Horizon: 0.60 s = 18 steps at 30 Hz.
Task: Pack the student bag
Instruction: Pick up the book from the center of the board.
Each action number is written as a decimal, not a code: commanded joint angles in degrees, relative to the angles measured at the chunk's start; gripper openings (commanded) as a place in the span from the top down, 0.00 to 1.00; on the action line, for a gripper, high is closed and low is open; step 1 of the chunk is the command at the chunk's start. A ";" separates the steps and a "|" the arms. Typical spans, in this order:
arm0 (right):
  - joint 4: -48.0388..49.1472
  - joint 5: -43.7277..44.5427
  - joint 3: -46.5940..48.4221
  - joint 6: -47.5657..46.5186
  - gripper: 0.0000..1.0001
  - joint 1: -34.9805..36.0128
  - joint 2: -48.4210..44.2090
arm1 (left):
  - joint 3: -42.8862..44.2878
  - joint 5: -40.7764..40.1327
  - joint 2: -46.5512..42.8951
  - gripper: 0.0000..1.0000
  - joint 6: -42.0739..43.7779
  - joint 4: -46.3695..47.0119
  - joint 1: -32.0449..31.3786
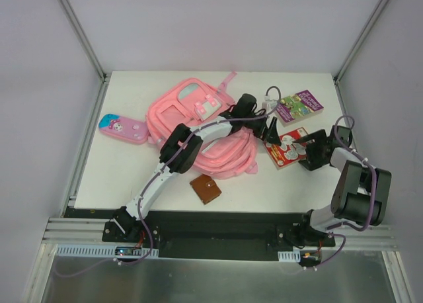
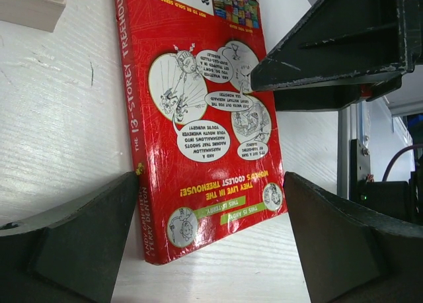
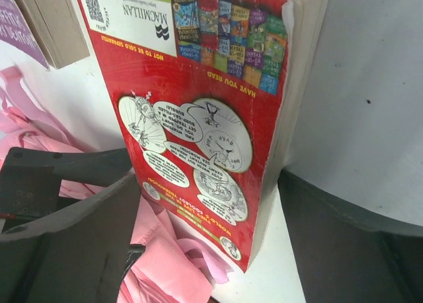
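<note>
The student bag [image 1: 173, 110], a large pink backpack, lies flat mid-table with its straps [image 3: 165, 263] spilling right. Just right of it a red paperback [image 1: 285, 148] lies back cover up. My left arm reaches across the bag, and my left gripper [image 1: 270, 132] stands open with its jaws either side of the book's [image 2: 205, 118] near end, the left finger [image 2: 86, 237] close against the spine. My right gripper [image 1: 306, 152] comes from the other side, open, straddling the same book [image 3: 198, 118], its right finger [image 3: 344, 243] by the page edge. Neither gripper clamps the book.
A purple book [image 1: 301, 106] lies beyond the red one. A small pink cartoon pencil case [image 1: 123, 128] sits at the left, and a brown wallet [image 1: 206, 188] lies near the table's [image 1: 132, 177] front edge. The two grippers are very close together.
</note>
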 commanded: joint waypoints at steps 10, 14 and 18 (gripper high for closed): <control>14.44 -9.76 -5.00 -7.19 0.44 0.39 4.02 | 2.75 8.96 -0.09 0.11 -0.94 -3.96 -1.65; 18.41 -13.11 -5.45 -8.07 0.43 0.48 4.28 | 3.71 9.66 0.26 0.11 -1.20 -4.05 -1.74; 19.19 -13.20 -5.45 -7.98 0.54 0.48 5.51 | 3.63 9.23 0.00 0.11 -1.12 -3.96 -1.65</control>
